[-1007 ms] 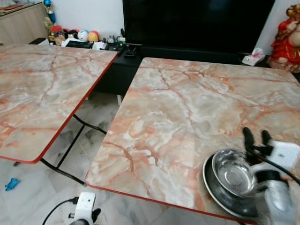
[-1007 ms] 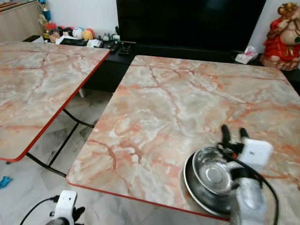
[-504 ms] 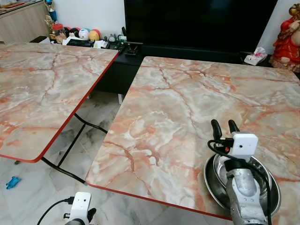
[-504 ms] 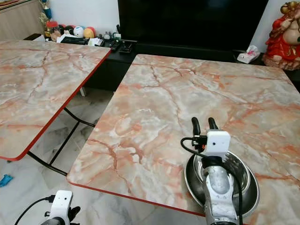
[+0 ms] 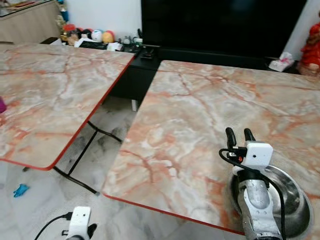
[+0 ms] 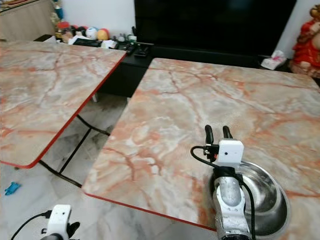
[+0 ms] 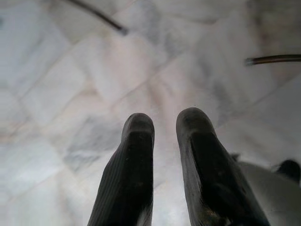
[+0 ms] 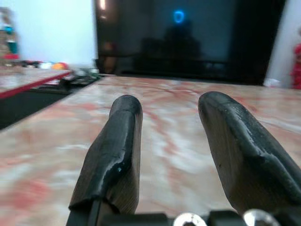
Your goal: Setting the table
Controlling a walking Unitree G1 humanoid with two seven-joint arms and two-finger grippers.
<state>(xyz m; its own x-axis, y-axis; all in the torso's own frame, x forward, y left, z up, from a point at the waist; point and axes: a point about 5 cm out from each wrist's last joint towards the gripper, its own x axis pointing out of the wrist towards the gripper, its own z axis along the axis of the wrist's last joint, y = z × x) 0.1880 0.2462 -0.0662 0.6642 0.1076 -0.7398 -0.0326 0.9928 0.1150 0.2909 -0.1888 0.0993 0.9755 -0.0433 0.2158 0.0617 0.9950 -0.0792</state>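
Black jaws of the right gripper [image 6: 219, 131] stand spread and hold nothing, hovering above the marble bench [image 6: 200, 105] at the 11 o'clock rim of the steel bowl [image 6: 267, 197]. That bowl sits at the bench's near edge, partly hidden behind the silver arm. Down over the floor [image 7: 70, 70], the left gripper [image 7: 164, 123] hangs with jaws slightly parted, empty.

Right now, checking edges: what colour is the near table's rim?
Red rim, clearest in the right eye view.
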